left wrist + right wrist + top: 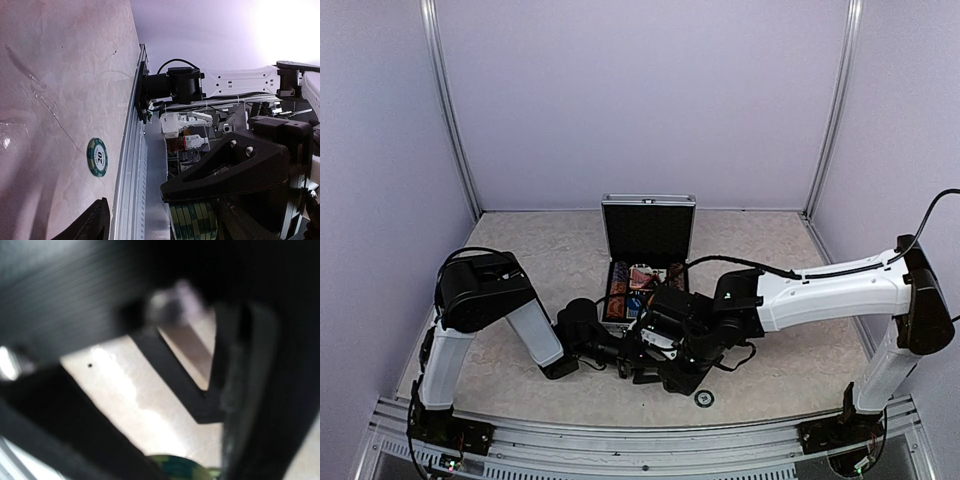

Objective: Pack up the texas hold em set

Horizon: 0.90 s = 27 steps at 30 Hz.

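As left gripper (165, 227) gapes, chip stack (192, 221) sits between.

You see the right wrist view blurred, its chip (175, 470) cropped below; likewise the left wrist view's stack (192, 222).

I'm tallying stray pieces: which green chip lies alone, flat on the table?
The green chip marked 20, face up beside the metal rail; the other green chips sit in a stack.
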Each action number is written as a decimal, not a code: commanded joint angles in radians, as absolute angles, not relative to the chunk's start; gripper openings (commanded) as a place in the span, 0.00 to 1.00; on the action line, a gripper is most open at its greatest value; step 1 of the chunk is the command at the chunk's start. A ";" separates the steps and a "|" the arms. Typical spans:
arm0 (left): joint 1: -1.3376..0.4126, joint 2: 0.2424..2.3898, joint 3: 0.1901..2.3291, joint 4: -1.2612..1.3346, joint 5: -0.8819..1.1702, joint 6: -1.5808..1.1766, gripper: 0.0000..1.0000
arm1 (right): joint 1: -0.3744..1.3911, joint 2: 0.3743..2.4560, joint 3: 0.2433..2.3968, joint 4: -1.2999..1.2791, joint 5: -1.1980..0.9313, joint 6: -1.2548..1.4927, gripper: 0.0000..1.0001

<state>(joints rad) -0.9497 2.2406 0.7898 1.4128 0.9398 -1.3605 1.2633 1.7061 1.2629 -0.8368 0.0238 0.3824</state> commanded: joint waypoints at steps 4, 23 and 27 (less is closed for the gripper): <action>-0.949 2.225 0.800 1.367 0.945 -1.311 0.75 | 1.273 1.713 1.253 -0.840 -0.024 0.365 0.00; -0.948 2.214 0.794 1.411 0.952 -1.327 0.75 | 1.273 1.722 1.226 -0.825 -0.058 0.330 0.00; -0.955 2.212 0.800 1.403 0.957 -1.322 0.75 | 1.273 1.739 1.232 -0.815 -0.058 0.316 0.00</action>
<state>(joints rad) -0.9497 2.2379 0.7902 1.3785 0.9390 -1.3270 1.2633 1.7119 1.2304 -0.8360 -0.0498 0.3397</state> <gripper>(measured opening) 0.752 0.396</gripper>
